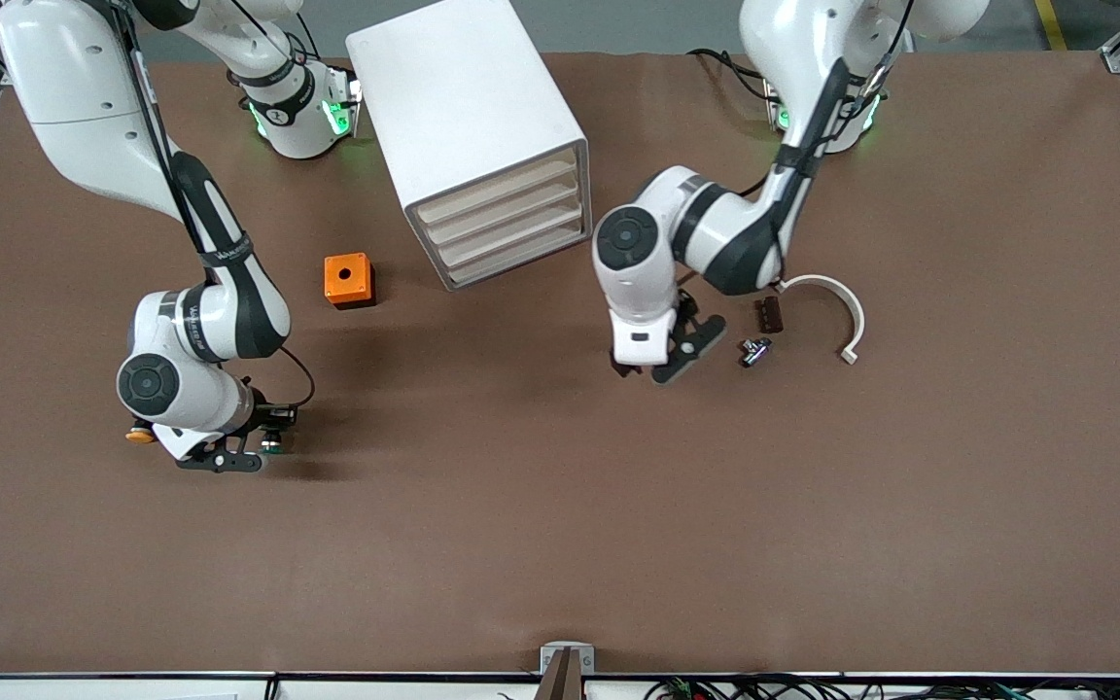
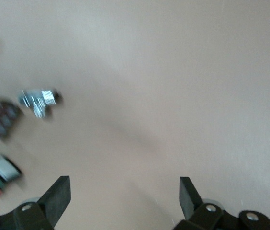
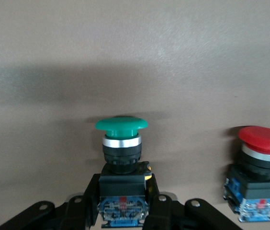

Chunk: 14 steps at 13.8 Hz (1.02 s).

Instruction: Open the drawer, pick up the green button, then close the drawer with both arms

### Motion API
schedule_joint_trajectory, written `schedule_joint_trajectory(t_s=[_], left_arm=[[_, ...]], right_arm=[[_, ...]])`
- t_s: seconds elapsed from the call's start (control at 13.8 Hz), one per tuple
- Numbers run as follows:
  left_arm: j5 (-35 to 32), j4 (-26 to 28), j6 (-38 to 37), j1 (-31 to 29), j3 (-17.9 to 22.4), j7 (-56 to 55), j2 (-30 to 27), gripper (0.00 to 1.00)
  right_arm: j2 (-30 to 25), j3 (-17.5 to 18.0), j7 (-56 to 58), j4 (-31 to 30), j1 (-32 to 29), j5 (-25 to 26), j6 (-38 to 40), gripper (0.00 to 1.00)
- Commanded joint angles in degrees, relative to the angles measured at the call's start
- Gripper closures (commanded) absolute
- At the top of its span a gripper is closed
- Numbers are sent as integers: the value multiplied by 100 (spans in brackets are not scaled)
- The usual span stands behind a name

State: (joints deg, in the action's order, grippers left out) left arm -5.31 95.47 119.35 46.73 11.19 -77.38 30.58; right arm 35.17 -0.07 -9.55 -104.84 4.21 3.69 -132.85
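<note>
My right gripper [image 1: 247,450] is shut on the button [image 3: 121,143], whose green cap points away from the fingers [image 3: 163,208] while they clamp its black body with the bluish end. Its green cap [image 1: 271,444] shows low over the table at the right arm's end, nearer the front camera than the orange box. The white cabinet [image 1: 482,136] stands at the back with every drawer [image 1: 507,224] pushed in. My left gripper [image 1: 682,345] hangs open over bare table beside the cabinet, nothing between its fingers [image 2: 58,196].
A red-capped button [image 3: 259,167] stands beside the green one. An orange box [image 1: 349,280] sits near the cabinet. By the left gripper lie a metal part [image 1: 754,350], a brown piece [image 1: 767,314] and a white curved strip [image 1: 837,311].
</note>
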Motion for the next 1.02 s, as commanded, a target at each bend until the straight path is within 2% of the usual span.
schedule_joint_trajectory(t_s=[0.0,0.07,0.15,0.22,0.29,0.51,0.94], left_arm=[[-120,59,-131,-610,-29,957,-386,0],[-120,16,-131,-795,-11,1248,-482,0],[-120,-133,-131,-1075,-20,1460,-527,0],[-50,-360,-210,-1426,-72,1775,-562,0],[-49,-510,-402,-1612,-90,2040,-588,0],[-76,-688,-790,-1885,-46,2690,-860,0],[-41,-767,-1765,-2641,-73,4396,-1835,0]], right_arm=[[7,104,41,-45,-104,79,-74,67],[25,104,41,-45,-104,79,-100,67],[25,104,32,-45,-104,79,-118,53],[25,104,32,-37,-96,62,-118,23],[25,104,23,-37,-95,61,-110,0],[-150,121,6,7,-95,44,109,0],[-1336,148,-38,182,-78,9,1277,0]])
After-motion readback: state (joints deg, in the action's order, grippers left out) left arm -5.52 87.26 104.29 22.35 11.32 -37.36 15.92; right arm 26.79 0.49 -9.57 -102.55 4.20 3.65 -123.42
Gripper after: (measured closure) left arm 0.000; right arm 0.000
